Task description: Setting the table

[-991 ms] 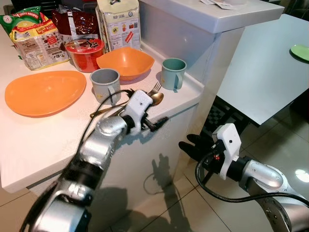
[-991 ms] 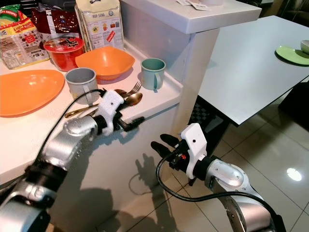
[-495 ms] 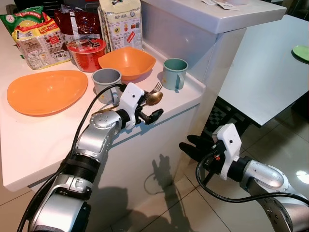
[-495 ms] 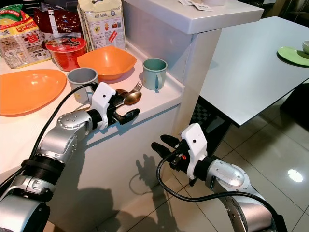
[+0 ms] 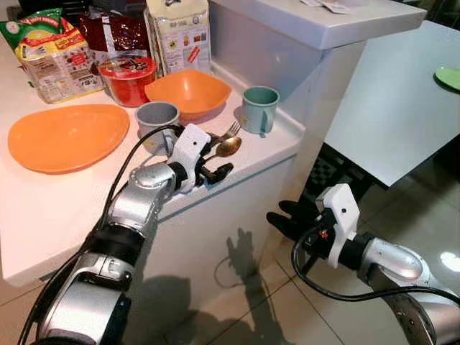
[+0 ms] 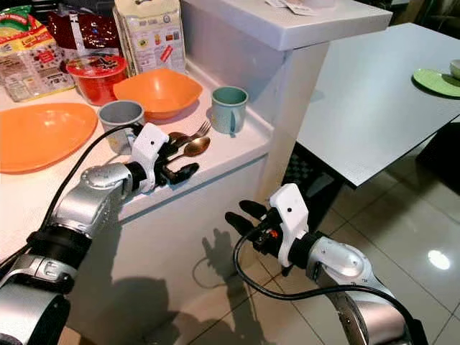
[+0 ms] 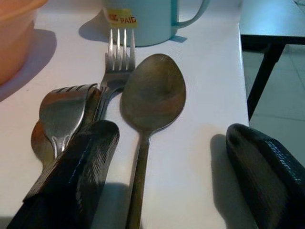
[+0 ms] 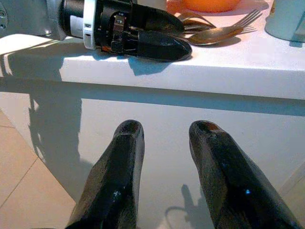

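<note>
i have the left gripper (image 5: pixel 215 172) low over the white counter (image 5: pixel 43 208), near its front edge, fingers spread apart with the cutlery lying between them. in the left wrist view the big spoon (image 7: pixel 151 102) lies bowl-up on the counter, its handle running back between the two black fingers (image 7: pixel 71 176). just beside it a fork (image 7: pixel 116 62) points its tines at the teal mug (image 5: pixel 258 109), and a second fork and spoon (image 7: pixel 62 112) are stacked next to one finger, which seems to rest over their handles. nothing is clamped.

behind the cutlery stand a grey mug (image 5: pixel 157 122) and an orange bowl (image 5: pixel 188 91); the teal mug is off to the robot's right of them, near the grey pillar (image 5: pixel 287 50). a large orange plate (image 5: pixel 66 136) lies further to the robot's left. snack packets (image 5: pixel 54 57) and a red tub (image 5: pixel 128 77) line the back of the counter.

my right gripper (image 6: pixel 241 215) hangs below counter height, out in front of the cabinet face, above the tiled floor (image 6: pixel 402 223), fingers parted and holding nothing. the grey dining table (image 5: pixel 402 100) is to the robot's right, with a green plate (image 6: pixel 435 80) on its far side.
</note>
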`<state>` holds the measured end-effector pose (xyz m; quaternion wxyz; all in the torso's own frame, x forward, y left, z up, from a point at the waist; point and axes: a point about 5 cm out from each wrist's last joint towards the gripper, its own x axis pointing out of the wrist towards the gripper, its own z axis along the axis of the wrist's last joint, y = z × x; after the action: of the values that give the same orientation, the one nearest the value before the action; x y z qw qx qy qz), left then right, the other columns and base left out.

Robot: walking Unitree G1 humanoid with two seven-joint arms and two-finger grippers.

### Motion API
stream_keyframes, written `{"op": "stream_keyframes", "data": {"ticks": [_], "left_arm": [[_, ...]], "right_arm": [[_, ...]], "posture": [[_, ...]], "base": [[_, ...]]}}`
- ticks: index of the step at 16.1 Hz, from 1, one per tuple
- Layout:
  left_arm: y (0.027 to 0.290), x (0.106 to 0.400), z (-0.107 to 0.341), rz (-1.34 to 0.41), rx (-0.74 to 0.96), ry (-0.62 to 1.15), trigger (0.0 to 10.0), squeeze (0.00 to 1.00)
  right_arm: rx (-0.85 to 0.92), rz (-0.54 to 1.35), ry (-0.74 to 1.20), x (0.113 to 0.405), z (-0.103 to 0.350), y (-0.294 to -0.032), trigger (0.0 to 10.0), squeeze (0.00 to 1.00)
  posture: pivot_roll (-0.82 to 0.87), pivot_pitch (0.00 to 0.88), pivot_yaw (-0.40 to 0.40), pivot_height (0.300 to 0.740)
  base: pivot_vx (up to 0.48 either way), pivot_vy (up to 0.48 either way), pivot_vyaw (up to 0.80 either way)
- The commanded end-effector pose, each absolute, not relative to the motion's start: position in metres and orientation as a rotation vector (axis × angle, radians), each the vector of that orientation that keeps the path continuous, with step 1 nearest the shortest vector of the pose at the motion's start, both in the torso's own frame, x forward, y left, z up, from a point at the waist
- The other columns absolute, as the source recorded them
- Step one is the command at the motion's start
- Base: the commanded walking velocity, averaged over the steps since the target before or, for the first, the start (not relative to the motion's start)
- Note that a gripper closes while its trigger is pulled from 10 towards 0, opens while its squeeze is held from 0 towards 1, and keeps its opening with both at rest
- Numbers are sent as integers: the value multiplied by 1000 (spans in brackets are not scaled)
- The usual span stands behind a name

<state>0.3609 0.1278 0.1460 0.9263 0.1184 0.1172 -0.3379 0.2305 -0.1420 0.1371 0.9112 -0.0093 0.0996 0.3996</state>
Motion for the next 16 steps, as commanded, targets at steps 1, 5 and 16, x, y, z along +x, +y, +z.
{"op": "stream_keyframes", "data": {"ticks": [1, 5, 16], "left_arm": [[128, 364, 147, -678, 262, 265, 8196, 0], [127, 365, 151, -712, 210, 288, 7059, 0], [128, 365, 142, -720, 290, 428, 0, 0]], "right_arm": [[-23, 820, 214, 231, 138, -145, 10000, 0], [-29, 826, 221, 231, 138, -147, 10000, 0], [-43, 820, 222, 232, 137, -148, 10000, 0]], "posture": [[14, 0, -34, 740], [14, 0, -34, 740], [21, 0, -32, 740]], "base": [[0, 0, 0], [0, 0, 0], [0, 0, 0]]}}
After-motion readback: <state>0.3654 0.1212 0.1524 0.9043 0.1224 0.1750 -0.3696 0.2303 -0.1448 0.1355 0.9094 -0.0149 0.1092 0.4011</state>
